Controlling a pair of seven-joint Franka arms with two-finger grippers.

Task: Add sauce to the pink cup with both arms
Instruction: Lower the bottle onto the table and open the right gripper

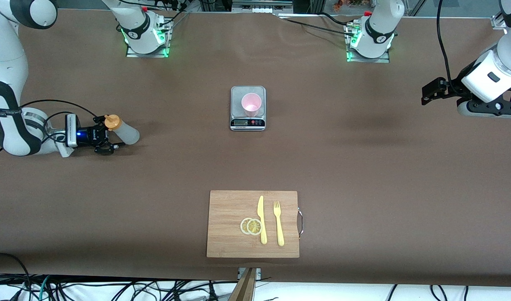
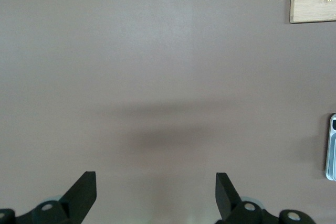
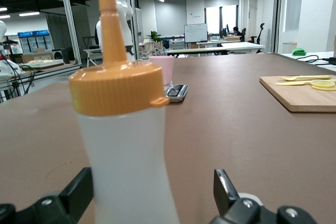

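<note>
A brown desk (image 1: 364, 167) is carrying a grey kitchen scale (image 1: 247, 108) near its middle. Nearer the front camera, a wooden cutting board (image 1: 234, 225) is lying flat. Toward the right arm's end, a whitish sauce bottle (image 1: 122, 130) with an orange cap is standing on the desk.

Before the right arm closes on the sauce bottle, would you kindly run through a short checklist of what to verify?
1. Bottle between the right gripper's fingers: ok; in the right wrist view it stands between them, nearer one finger.
2. Right gripper open: ok; a gap shows beside the bottle.
3. Orange cap on: ok.
4. Pink cup upright on the scale: ok.
5. Left gripper open and empty: ok; it waits over bare table at the left arm's end.
6. Sauce level in the bottle: cannot tell.
</note>
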